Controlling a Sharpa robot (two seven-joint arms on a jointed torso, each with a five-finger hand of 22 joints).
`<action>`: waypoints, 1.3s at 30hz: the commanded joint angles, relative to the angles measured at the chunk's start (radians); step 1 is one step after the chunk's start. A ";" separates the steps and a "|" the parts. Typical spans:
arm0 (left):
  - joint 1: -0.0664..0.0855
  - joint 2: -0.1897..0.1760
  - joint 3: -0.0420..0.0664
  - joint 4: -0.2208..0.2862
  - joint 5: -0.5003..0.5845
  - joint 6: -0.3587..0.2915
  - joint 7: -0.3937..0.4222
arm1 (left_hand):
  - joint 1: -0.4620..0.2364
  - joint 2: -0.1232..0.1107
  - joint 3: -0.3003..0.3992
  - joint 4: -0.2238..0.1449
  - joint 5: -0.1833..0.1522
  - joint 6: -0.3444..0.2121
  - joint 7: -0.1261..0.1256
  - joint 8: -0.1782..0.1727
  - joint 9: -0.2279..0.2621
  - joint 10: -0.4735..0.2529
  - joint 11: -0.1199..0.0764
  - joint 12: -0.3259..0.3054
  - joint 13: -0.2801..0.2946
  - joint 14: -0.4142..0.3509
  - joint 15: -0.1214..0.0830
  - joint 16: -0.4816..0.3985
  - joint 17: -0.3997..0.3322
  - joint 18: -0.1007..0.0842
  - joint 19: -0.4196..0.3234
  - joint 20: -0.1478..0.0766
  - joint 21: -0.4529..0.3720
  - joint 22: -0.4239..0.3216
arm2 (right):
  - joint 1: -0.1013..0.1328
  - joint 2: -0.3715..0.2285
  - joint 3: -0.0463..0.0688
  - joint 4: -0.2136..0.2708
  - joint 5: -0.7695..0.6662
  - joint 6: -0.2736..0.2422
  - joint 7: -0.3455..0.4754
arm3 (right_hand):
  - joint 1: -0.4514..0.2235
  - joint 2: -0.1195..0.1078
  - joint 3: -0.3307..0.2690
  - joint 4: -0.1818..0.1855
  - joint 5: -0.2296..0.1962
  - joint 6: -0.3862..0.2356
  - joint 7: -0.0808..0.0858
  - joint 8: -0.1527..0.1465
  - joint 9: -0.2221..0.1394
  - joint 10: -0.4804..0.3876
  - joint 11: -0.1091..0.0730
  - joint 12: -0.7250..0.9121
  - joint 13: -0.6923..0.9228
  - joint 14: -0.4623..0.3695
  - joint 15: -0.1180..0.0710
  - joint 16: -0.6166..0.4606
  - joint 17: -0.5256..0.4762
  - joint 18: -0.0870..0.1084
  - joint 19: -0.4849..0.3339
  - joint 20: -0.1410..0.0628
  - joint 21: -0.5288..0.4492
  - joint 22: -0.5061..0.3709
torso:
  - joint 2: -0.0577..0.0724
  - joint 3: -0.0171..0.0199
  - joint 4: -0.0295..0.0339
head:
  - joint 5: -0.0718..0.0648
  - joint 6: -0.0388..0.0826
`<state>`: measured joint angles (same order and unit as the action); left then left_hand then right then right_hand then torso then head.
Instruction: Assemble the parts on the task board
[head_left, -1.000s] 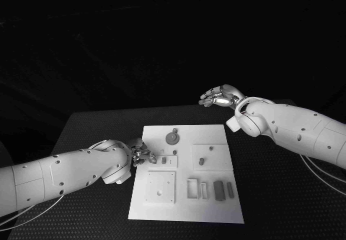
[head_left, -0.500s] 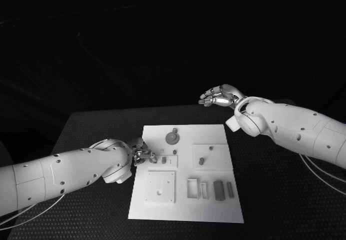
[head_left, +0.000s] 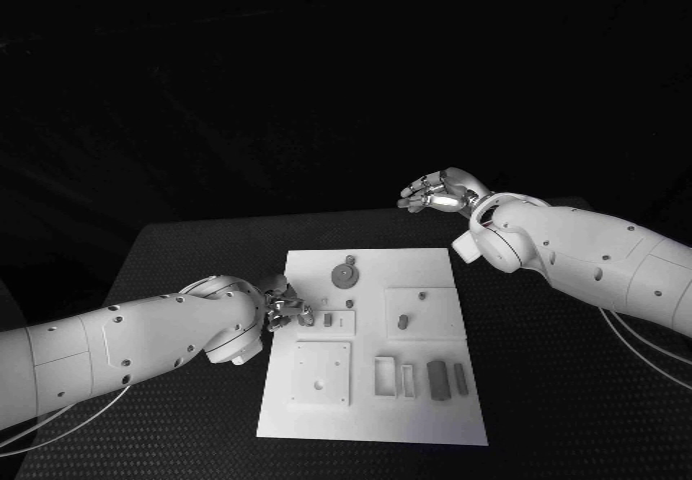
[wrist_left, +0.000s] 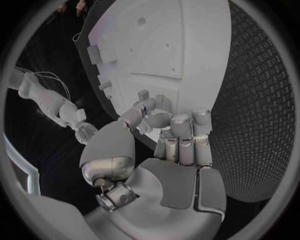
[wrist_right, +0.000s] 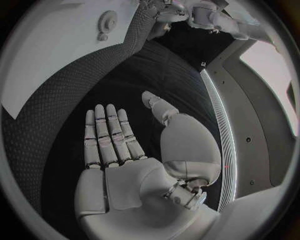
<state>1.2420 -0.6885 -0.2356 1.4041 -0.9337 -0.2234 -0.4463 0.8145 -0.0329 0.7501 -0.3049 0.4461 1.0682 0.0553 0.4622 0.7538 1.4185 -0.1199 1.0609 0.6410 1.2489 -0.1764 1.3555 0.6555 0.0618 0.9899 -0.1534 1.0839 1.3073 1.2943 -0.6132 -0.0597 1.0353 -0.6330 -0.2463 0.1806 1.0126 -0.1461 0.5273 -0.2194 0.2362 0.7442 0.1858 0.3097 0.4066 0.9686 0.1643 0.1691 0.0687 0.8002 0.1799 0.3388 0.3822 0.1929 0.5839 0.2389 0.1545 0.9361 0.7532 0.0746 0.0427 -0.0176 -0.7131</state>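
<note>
My white task board (head_left: 368, 400) lies mid-table with grey parts on it, among them a gear (head_left: 346, 272). I judge I'm picking the first part: my left hand (head_left: 284, 308), fingers curled at the board's left edge, seems to pinch a small piece (wrist_left: 143, 95); next, seating it. My right hand (wrist_right: 125, 165) hovers apart, fingers straight, empty.

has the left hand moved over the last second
No: the left hand has kept still by the task board, staying at its left edge beside the small part.

White task board (head_left: 368, 420) flat on desk; grey parts (head_left: 436, 380) lie on it, right of left robot hand (head_left: 284, 308).
</note>
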 joint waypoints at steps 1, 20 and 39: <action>-0.001 0.008 -0.003 0.000 0.004 0.097 -0.007 | 0.012 0.005 0.042 0.013 -0.002 0.137 -0.086 0.026 0.001 -0.017 -0.021 0.006 0.000 0.012 -0.013 0.004 0.001 0.005 -0.002 -0.114 0.004 0.019 | 0.000 0.002 0.000 0.000 0.000 0.007 0.005 | 0.006 -0.007 -0.001 0.006 0.004 -0.003 0.002 0.003 -0.002 0.006 0.000 -0.004 0.000 -0.007 -0.002 0.004 -0.001 0.001 -0.005 -0.002 -0.005 0.002 | 0.000 0.0006 0.0000 | 0.000 -0.003; 0.025 0.042 -0.003 -0.059 0.018 0.193 -0.013 | 0.013 0.007 0.044 0.013 -0.007 0.134 -0.086 0.028 0.001 -0.018 -0.021 0.007 -0.001 0.011 -0.012 0.004 0.001 0.004 -0.003 -0.113 0.004 0.018 | 0.000 0.007 0.000 -0.003 0.000 0.008 0.006 | 0.006 -0.006 -0.002 0.006 0.005 -0.003 0.002 0.003 -0.002 0.007 0.000 -0.004 0.000 -0.007 -0.002 0.004 -0.002 0.001 -0.005 -0.002 -0.006 0.003 | 0.001 -0.0008 -0.0004 | -0.001 -0.004; 0.046 0.070 -0.003 -0.114 0.068 0.277 -0.023 | 0.016 0.007 0.046 0.012 -0.007 0.131 -0.086 0.031 0.001 -0.019 -0.022 0.007 -0.002 0.010 -0.011 0.005 0.002 0.003 -0.006 -0.112 0.004 0.019 | 0.000 0.010 0.000 -0.004 0.000 0.009 0.005 | 0.006 -0.006 -0.002 0.006 0.006 -0.003 0.002 0.003 -0.003 0.007 0.000 -0.005 0.000 -0.008 -0.001 0.005 -0.003 0.001 -0.005 -0.002 -0.007 0.004 | 0.000 -0.0002 0.0003 | -0.001 -0.008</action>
<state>1.2883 -0.6223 -0.2375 1.2881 -0.8925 -0.0041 -0.4632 0.8146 -0.0329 0.7598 -0.3038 0.4366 1.0682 0.0552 0.4682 0.7529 1.4183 -0.1197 1.0647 0.6405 1.2541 -0.1722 1.3553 0.6562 0.0618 0.9899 -0.1534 1.0841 1.3078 1.2942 -0.6051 -0.0597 1.0309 -0.6329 -0.2460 0.1800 1.0125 -0.1461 0.5273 -0.2194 0.2362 0.7442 0.1858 0.3097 0.4050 0.9686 0.1643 0.1692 0.0687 0.8003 0.1798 0.3388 0.3806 0.1929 0.5839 0.2389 0.1508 0.9386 0.7538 0.0739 0.0431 -0.0192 -0.7205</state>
